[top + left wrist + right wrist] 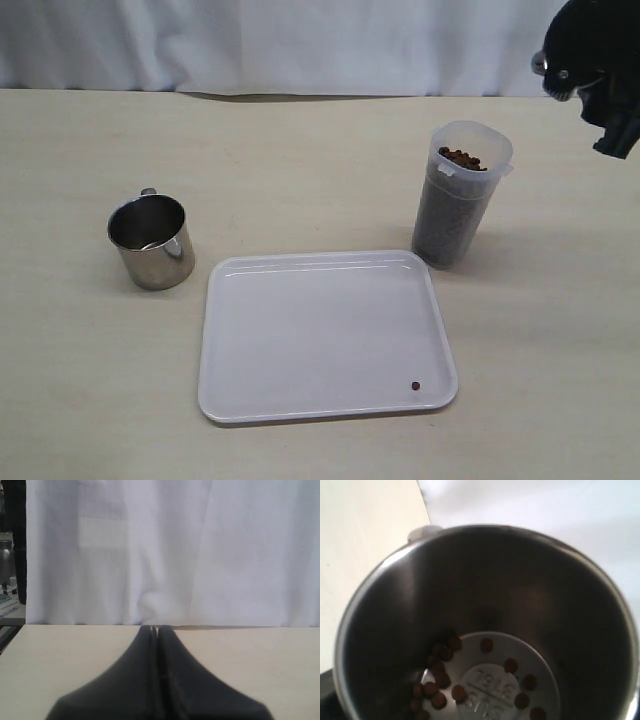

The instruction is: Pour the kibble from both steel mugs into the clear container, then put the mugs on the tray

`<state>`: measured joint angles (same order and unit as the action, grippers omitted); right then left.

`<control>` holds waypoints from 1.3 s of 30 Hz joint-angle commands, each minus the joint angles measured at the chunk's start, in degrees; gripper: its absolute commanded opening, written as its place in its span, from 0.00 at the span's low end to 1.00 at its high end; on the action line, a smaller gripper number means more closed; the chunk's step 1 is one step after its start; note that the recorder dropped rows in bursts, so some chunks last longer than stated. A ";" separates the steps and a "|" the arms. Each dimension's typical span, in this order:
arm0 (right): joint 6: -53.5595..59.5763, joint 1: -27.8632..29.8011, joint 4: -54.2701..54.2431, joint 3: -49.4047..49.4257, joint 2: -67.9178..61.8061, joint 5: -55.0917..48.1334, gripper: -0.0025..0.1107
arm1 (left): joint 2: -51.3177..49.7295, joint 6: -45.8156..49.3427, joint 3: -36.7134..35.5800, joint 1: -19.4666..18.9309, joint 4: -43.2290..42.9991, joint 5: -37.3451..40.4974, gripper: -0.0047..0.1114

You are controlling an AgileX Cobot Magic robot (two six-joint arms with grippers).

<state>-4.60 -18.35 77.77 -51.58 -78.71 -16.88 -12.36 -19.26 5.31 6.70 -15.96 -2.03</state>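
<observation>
We find the clear container upright just beyond the far right corner of the tray, with kibble heaped near its rim. One empty steel mug sits left of the tray. Our right gripper, raised right of the container, grips the other mug, which has a few pellets inside. Our left gripper is pressed closed and empty.

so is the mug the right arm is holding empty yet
Not quite empty: the right wrist view looks straight into the mug, and roughly a dozen kibble pellets lie on its bottom.
</observation>
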 commanded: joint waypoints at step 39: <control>1.33 -16.25 22.18 -0.65 -6.63 -17.46 0.07 | 0.09 -0.17 0.08 -0.11 0.00 0.00 0.04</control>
<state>-5.41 -32.76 99.02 -51.58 -85.31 -34.13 -12.36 -19.26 5.31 6.70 -15.96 -2.03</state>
